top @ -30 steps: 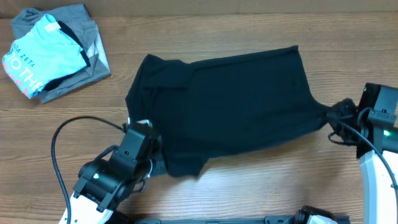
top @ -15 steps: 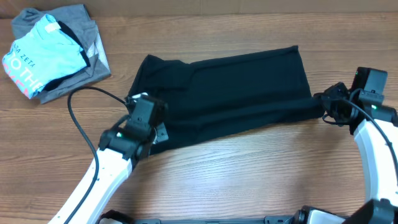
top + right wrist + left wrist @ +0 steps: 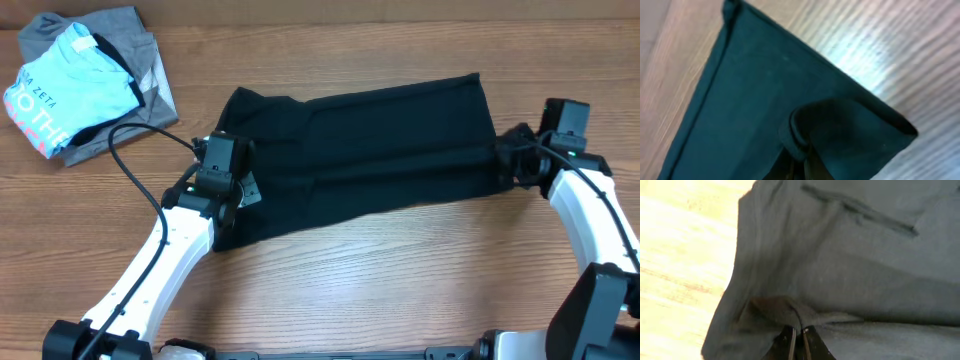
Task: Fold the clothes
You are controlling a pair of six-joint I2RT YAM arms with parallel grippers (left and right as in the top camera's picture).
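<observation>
A wooden table [image 3: 400, 290] is seen from above, and most of its middle is covered by the black T-shirt [image 3: 380, 140]. The shirt is laid flat as a long band running from left to right, its right end slightly farther up the table. A seam is visible across it in the left wrist view.

At the far left corner, well apart from the shirt, a grey garment [image 3: 130, 115] is heaped with a light blue printed shirt [image 3: 70, 85] on top of it.

The shirt's left end is met by the left gripper [image 3: 798, 337]. Its fingers are drawn almost together on a raised fold of the cloth, which appears to be pinched between them. The right end is bunched and held in the closed right gripper [image 3: 799, 167]. A black cable [image 3: 125, 170] is looped over the table beside the left arm.
</observation>
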